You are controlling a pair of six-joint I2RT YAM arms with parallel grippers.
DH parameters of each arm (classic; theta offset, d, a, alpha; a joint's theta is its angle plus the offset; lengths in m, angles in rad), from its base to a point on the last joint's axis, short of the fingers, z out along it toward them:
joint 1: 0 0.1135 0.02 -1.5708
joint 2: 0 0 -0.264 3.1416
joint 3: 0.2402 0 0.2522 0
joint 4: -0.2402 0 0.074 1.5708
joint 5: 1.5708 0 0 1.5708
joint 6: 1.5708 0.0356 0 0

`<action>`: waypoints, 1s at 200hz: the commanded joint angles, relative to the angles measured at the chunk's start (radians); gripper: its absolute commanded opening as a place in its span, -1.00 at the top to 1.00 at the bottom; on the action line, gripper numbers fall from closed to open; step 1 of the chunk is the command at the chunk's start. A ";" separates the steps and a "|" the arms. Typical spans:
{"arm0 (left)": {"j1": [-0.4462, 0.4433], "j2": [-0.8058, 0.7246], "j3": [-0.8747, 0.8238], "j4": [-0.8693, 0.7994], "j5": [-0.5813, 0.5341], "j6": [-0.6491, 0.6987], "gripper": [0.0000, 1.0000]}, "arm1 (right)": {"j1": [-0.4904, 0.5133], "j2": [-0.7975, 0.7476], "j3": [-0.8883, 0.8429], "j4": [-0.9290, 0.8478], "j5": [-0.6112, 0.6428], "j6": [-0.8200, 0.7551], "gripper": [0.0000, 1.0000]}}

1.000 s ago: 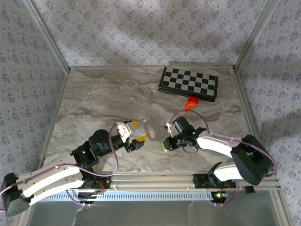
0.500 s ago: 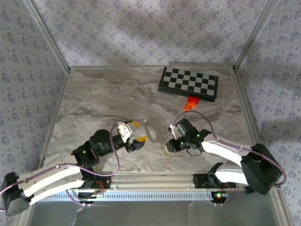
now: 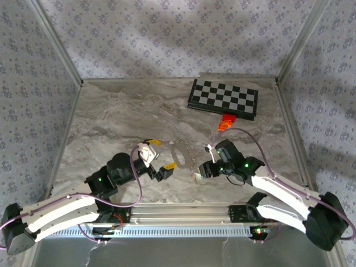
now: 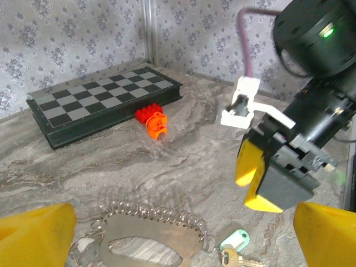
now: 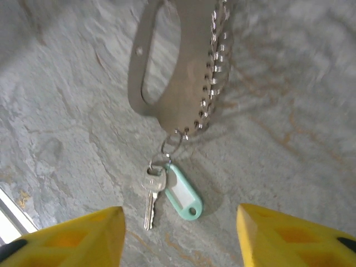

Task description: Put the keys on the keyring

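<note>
The keyring (image 5: 167,61) is a flat pale metal plate with an oval hole and a row of small wire rings along one edge. It lies flat on the marble table (image 3: 122,117), and in the top view the keyring (image 3: 181,152) sits between my two grippers. One silver key (image 5: 149,196) and a teal tag (image 5: 183,193) hang from a small ring at the plate's end and rest on the table. My right gripper (image 5: 181,239) stands open just short of the key, touching nothing. My left gripper (image 4: 181,239) is wide open with the keyring (image 4: 150,245) on the table beyond its fingertips, untouched.
A folded chessboard (image 3: 222,99) lies at the back right with an orange and red block (image 3: 225,122) in front of it. Patterned walls with metal posts close in the table. The right gripper's yellow pads (image 4: 253,169) hang close above the teal tag (image 4: 235,240).
The right gripper has opened, let go of the key and risen a little. The left gripper has opened wider. The keyring stays put.
</note>
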 commanded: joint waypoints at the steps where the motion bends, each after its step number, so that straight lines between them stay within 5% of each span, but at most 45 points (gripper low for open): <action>1: -0.001 -0.002 0.030 -0.026 -0.043 -0.023 -0.99 | -0.004 -0.087 0.006 -0.013 0.081 -0.039 -0.31; 30: 0.000 -0.014 0.032 -0.074 -0.114 -0.041 -0.99 | -0.017 -0.189 -0.006 -0.028 0.128 -0.055 -0.70; 39: 0.000 -0.019 0.035 -0.096 -0.154 -0.045 -0.99 | -0.026 -0.212 -0.009 -0.026 0.141 -0.064 -1.00; 78: 0.020 -0.044 0.049 -0.238 -0.406 -0.096 -0.99 | -0.066 -0.248 -0.024 -0.008 0.175 -0.083 -0.99; 145: 0.105 -0.206 -0.023 -0.389 -0.597 -0.271 -0.99 | -0.143 -0.294 -0.014 -0.013 0.301 -0.075 -0.99; 172: 0.114 -0.277 -0.046 -0.435 -0.594 -0.224 -0.99 | -0.167 -0.359 -0.039 -0.016 0.389 -0.062 -0.99; 200: 0.121 -0.273 -0.058 -0.502 -0.751 -0.277 -0.99 | -0.200 -0.441 -0.073 -0.016 0.480 -0.059 -0.99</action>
